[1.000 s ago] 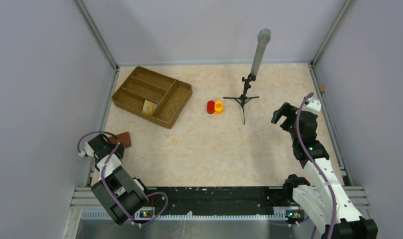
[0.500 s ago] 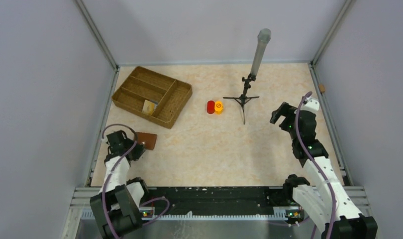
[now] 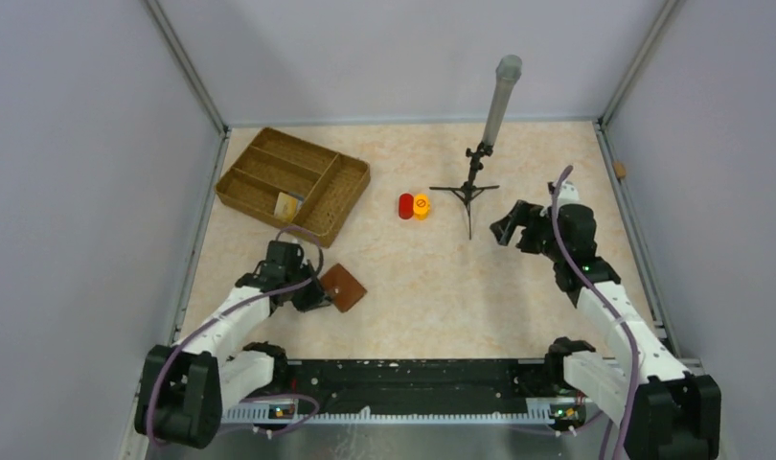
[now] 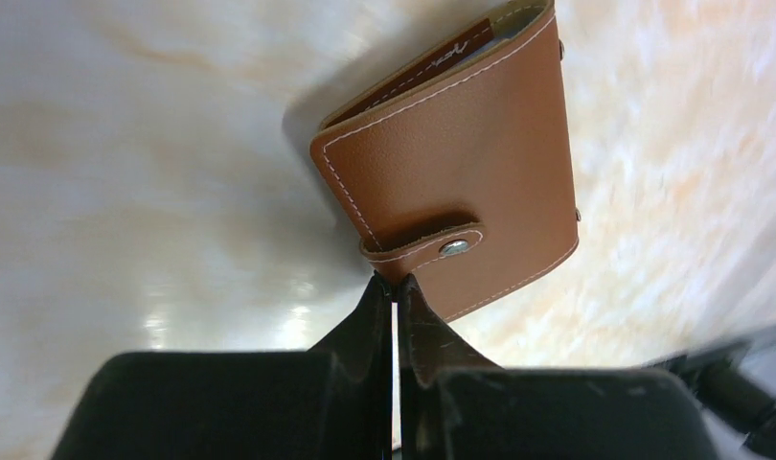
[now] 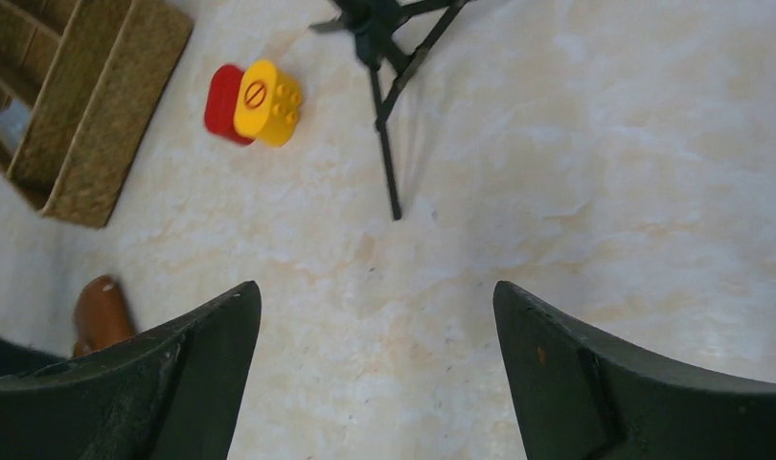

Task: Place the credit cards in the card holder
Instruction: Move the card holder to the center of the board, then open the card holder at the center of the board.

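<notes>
Marbled tabletop (image 3: 442, 297), grey walls. Edge of card holder (image 4: 451, 172) clenched by left gripper (image 4: 395, 280), holder projecting ahead of tips, clasp snapped. Nothing held by right gripper (image 5: 375, 287), spread wide. Credit cards seen in wicker tray (image 3: 349, 203), well beyond left jaws. Risk: thin edge pinch, holder could be twisted out or dropped. Legs of tripod (image 5: 370, 29) ahead of right jaws could be snagged. Bare surface between jaws.

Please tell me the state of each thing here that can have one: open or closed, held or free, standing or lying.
Card holder: closed, clasp snapped, held by its edge.
Left gripper: shut on the card holder.
Right gripper: open, empty.
Cards: lying free in the tray.
Tripod: standing upright.
Red piece and yellow piece: side by side, touching.
</notes>
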You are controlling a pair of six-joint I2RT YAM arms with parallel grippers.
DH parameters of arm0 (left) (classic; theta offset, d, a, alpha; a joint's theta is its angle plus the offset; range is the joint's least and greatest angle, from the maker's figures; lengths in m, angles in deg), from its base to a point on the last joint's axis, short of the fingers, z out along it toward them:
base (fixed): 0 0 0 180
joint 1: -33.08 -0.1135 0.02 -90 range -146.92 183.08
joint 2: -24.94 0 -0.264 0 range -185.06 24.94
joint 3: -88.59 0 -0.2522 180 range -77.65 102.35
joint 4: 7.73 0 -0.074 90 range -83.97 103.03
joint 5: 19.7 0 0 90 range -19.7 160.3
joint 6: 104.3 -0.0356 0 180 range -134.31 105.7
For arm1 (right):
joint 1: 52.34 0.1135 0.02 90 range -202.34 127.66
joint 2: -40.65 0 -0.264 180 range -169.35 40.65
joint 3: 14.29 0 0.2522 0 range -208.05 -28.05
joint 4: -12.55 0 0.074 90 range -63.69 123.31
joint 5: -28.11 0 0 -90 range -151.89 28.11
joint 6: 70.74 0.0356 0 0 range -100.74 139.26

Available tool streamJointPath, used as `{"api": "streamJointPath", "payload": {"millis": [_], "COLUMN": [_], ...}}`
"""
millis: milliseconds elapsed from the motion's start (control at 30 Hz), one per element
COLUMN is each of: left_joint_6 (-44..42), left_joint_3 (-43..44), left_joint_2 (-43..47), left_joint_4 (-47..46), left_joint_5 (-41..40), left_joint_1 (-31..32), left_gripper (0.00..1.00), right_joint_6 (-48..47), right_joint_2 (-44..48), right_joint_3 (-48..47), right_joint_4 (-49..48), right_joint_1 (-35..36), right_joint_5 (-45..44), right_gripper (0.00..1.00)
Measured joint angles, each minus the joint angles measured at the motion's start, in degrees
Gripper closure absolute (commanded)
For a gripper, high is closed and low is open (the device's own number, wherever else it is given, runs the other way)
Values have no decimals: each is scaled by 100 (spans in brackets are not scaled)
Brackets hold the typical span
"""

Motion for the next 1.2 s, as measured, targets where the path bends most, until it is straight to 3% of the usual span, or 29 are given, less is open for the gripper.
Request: {"api": "streamJointPath", "payload": {"millis": [167,400,733,1033,1100,1200], "left_joint_6": [-68,-168,-96,7,28,50], "left_joint_3": [289,321,-376,-789,-831,-859], "left_joint_2": [-634,-1187,-1394,-1390,-1388,-1388], "left_joint_4": [-155,-1091,-2999,-3886,-3978,-4065], "left_joint_5": [177,570,1185,1353,1353,1346], "left_joint_1": [1340,2382,2697,2704,2704,2708], "left_gripper": [100,100,100,100,100,100], "right_joint_6": [393,1285,2122,2765,2881,2983], "right_joint_2": [-636,-1296,-2653,-3906,-4135,-4393], "right_joint_3": [37,662,1145,1150,1121,977], "right_joint_4": [-280,-1349,-2964,-4559,-4837,-5056], "right_joint_1": [673,1823,2627,3283,3469,3663], "right_joint_5": [955,1770,1974,2011,2020,2020], "right_gripper": [17,28,41,45,52,78]}}
